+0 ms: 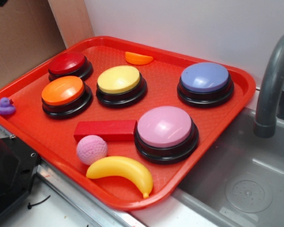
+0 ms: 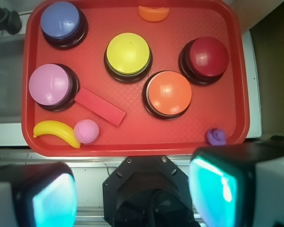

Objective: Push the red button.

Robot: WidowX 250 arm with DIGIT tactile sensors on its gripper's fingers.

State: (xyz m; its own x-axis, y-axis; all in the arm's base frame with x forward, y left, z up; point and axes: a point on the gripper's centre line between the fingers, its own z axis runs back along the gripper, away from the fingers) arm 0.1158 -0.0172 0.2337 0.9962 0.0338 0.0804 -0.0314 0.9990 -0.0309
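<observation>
Red button (image 1: 68,65) sits on red tray (image 1: 227,106), far-left corner in exterior view; at 2 o'clock in wrist view; orange button (image 1: 65,94) just beside it, yellow button (image 1: 119,83) near; tray also holds blue button (image 1: 205,82), pink button (image 1: 165,131), red block (image 1: 104,130), pink ball (image 1: 91,149), banana (image 1: 121,172), orange slice (image 1: 138,58), purple duck (image 1: 4,107) on rim; gripper (image 2: 132,194) spread wide, high above near tray edge, well apart from red button, button at its 1 o'clock.

Exterior view: oblique, raised, close, looks across red tray (image 1: 236,101) toward white wall. Wrist view: high overhead, looks straight down, whole tray (image 2: 132,144) framed, blurred fingers (image 2: 213,194) along bottom edge. Both views share tray, opposite orientation.
</observation>
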